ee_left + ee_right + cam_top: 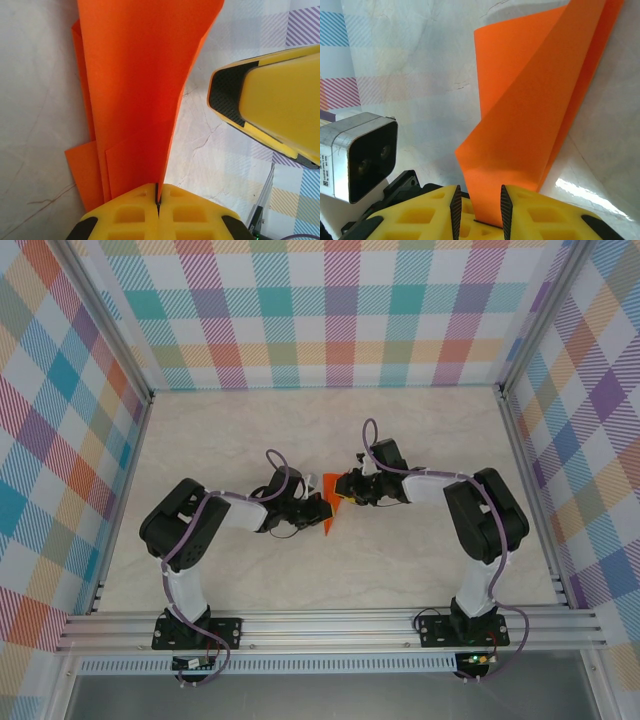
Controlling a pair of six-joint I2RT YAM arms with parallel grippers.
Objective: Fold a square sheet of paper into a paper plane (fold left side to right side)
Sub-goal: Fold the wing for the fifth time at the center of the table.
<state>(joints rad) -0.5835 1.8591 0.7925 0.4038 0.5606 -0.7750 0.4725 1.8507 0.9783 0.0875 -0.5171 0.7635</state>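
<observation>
The square sheet of paper [331, 524] is bright orange, partly folded and lifted off the table between both grippers. My left gripper [158, 197] is shut on one edge of the sheet [135, 75], which rises from its pinched jaws as a tall folded flap. My right gripper [477, 205] has its jaws a little apart, with a curved flap of the sheet [535, 100] running down between the pads; a narrow gap shows beside the left pad. From above, the left gripper [322, 512] and right gripper [346, 490] meet near the table's middle.
Pale marbled tabletop [300, 420] lies all around, enclosed by checked walls [320, 310]. A yellow finger of the right gripper [270, 95] hangs close on the right in the left wrist view. The left wrist's camera housing [360, 155] sits beside the right gripper.
</observation>
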